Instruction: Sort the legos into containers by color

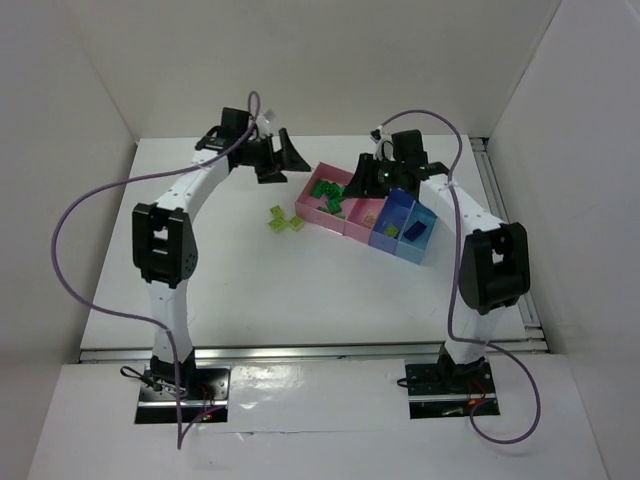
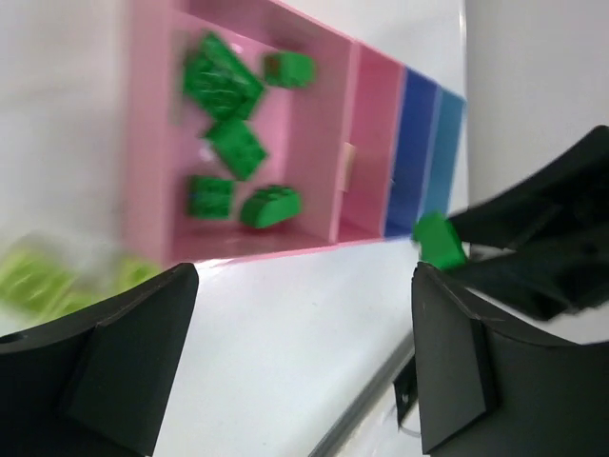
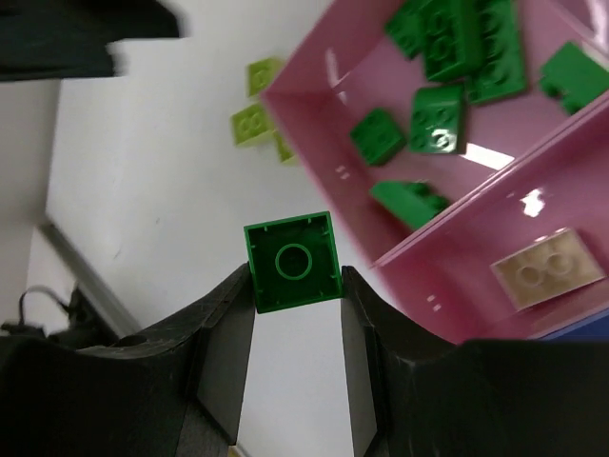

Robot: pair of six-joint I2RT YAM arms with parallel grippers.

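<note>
My right gripper (image 3: 295, 278) is shut on a dark green lego (image 3: 292, 260), held by its sides above the table beside the large pink tray (image 3: 314, 143); it also shows in the top view (image 1: 368, 183). The pink tray (image 1: 318, 208) holds several dark green legos (image 2: 224, 86). My left gripper (image 2: 304, 286) is open and empty, above the table beside the tray (image 2: 152, 143), also seen from above (image 1: 278, 158). A few yellow-green legos (image 1: 285, 220) lie on the table left of the tray. The held lego shows in the left wrist view (image 2: 440, 240).
Past the pink tray come a smaller pink compartment (image 1: 365, 216) with a pale brick (image 3: 547, 268), a periwinkle tray (image 1: 393, 215) and a light-blue tray (image 1: 424, 242) with a dark blue brick (image 1: 414, 231). White walls enclose the table; a rail (image 1: 505, 230) runs along its right edge.
</note>
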